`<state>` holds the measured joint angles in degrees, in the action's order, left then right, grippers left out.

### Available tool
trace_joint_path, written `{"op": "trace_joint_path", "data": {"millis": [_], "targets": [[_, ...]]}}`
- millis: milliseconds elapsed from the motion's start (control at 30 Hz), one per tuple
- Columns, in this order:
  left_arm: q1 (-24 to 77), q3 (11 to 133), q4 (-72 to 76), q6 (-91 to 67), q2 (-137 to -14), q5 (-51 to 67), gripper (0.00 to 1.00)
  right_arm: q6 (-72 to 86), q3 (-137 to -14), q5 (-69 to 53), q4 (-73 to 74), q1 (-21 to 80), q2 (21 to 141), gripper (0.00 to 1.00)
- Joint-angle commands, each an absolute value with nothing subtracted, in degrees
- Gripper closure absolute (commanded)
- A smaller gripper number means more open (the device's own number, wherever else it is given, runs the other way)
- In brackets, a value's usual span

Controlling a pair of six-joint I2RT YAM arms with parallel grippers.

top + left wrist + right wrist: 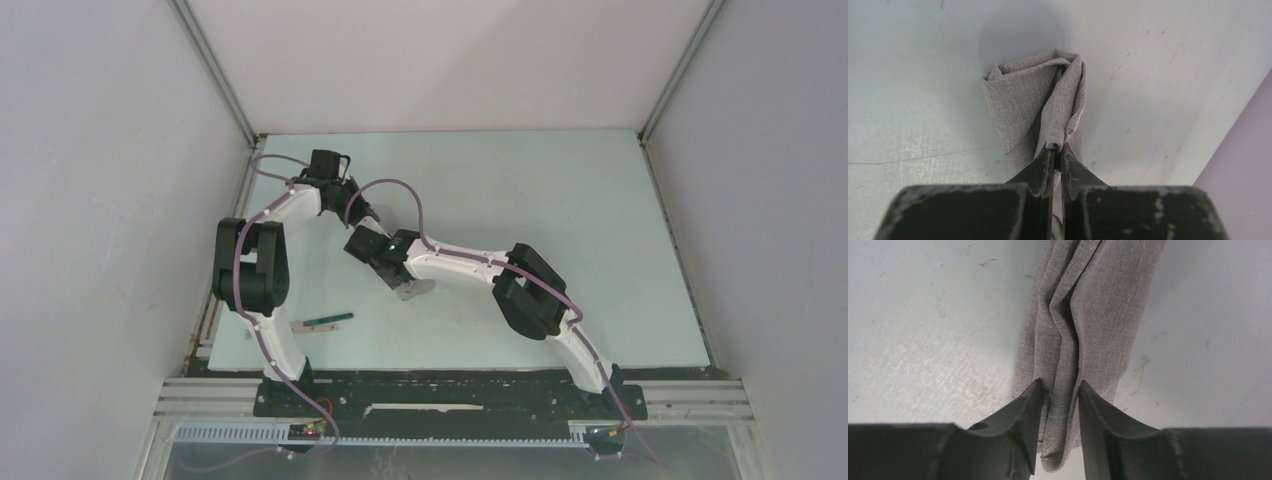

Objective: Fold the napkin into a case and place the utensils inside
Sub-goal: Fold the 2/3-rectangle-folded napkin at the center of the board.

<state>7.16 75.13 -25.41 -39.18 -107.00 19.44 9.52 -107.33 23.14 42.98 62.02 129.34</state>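
Note:
The napkin (1033, 100) is a light grey cloth, bunched into a narrow folded strip on the pale table. My left gripper (1057, 146) is shut on one upper edge of it and pinches the cloth at the fingertips. In the right wrist view, my right gripper (1059, 386) is closing round a raised fold of the napkin (1088, 315), with cloth filling the gap. From above, both grippers (368, 222) (400, 275) meet left of centre, and only a bit of the napkin (415, 290) shows. A utensil with a dark green handle (328, 319) lies near the left arm.
Grey walls enclose the table on three sides, and the left wall stands close behind the left arm (250, 265). The right arm (525, 290) reaches across the middle. A black rail (450, 395) runs along the near edge.

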Motion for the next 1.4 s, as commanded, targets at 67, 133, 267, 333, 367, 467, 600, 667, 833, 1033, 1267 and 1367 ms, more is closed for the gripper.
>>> {"op": "trace_joint_path", "data": {"millis": [67,133,267,333,367,467,600,667,833,1033,1267,1367], "targets": [[6.8,78.1,-24.8,-40.9,-108.1,21.6,0.96,11.8,-108.8,26.5,43.9,62.5,128.9,0.71],[6.7,78.7,-24.7,-41.2,-108.6,22.1,0.97,12.1,-108.2,27.1,43.9,62.4,128.2,0.78],[6.7,79.3,-24.1,-41.7,-109.6,23.5,1.0,13.3,-106.2,27.7,43.8,62.1,126.6,0.92],[6.7,79.0,-23.5,-41.7,-109.8,23.8,1.0,14.7,-105.1,27.9,43.7,61.6,125.6,1.0],[6.6,78.8,-23.2,-41.9,-109.9,23.9,1.0,15.4,-104.5,28.0,43.7,61.4,125.1,1.0],[6.2,77.7,-21.0,-43.1,-110.1,25.9,1.0,17.1,-102.0,28.6,42.9,61.0,123.4,1.0],[5.2,77.4,-19.8,-43.2,-110.5,26.6,1.0,18.4,-97.8,28.2,40.5,60.9,120.4,1.0],[4.7,76.7,-19.2,-43.3,-110.6,27.0,1.0,18.3,-96.5,27.4,39.3,60.8,119.3,1.0],[3.9,75.0,-19.0,-42.8,-111.3,27.7,1.0,18.6,-95.4,22.3,36.5,59.9,118.9,1.0],[3.2,75.3,-19.7,-41.5,-113.1,27.8,1.0,20.8,-95.1,16.7,34.3,58.9,119.9,1.0],[3.0,78.2,-20.8,-40.6,-115.5,28.1,0.98,21.3,-94.5,15.5,34.0,59.0,119.6,1.0],[2.9,79.1,-21.4,-40.5,-116.1,28.8,0.96,21.4,-93.9,13.7,32.9,58.9,119.4,1.0]]}}
